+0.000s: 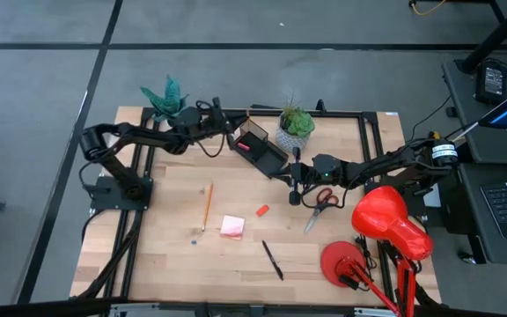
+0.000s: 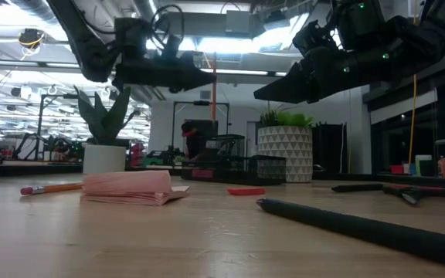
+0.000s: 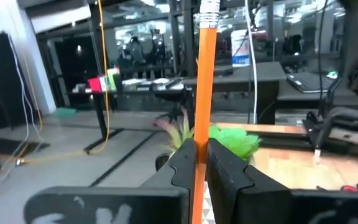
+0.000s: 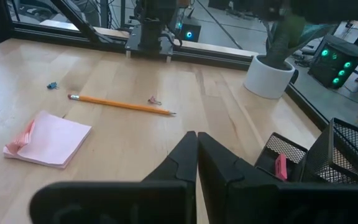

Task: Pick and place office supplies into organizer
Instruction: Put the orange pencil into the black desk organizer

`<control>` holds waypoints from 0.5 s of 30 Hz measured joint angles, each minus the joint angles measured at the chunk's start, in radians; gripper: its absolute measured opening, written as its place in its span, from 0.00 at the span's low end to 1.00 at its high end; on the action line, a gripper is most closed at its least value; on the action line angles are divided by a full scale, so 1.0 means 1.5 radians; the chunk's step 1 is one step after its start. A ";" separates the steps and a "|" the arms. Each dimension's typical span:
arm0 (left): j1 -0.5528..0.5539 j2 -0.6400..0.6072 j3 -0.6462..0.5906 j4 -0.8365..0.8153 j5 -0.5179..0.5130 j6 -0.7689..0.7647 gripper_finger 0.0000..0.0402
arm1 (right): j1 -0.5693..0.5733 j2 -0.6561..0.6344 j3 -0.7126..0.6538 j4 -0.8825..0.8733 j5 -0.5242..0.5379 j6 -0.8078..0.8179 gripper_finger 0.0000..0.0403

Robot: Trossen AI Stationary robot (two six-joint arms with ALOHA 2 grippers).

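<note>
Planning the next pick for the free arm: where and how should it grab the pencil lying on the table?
Grip the pencil mid-shaft from straight above, fingers closing across its width. It lies flat and bare on the table, apart from the sticky pad, so the thin round shaft offers no other hold.

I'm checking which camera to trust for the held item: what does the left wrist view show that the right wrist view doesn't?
Only the left wrist view shows the left gripper shut on an orange pencil that stands upright between its fingers, eraser end up.

Only the right wrist view shows the right gripper shut and empty above the table, a second pencil lying flat, the pink sticky-note pad, and the black mesh organizer with a pink eraser in its tray.

Both show a potted plant and wooden tabletop.
</note>
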 joint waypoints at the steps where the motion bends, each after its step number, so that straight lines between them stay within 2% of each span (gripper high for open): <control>1: 0.003 0.010 0.002 -0.003 -0.001 -0.009 0.05 | 0.000 0.000 0.000 0.000 0.000 0.000 0.04; 8: 0.019 0.078 0.039 -0.004 -0.006 -0.067 0.05 | 0.000 0.000 0.000 -0.004 0.000 0.000 0.04; 15: 0.018 0.117 0.053 -0.005 -0.006 -0.079 0.05 | 0.000 0.000 0.000 -0.006 0.000 0.000 0.04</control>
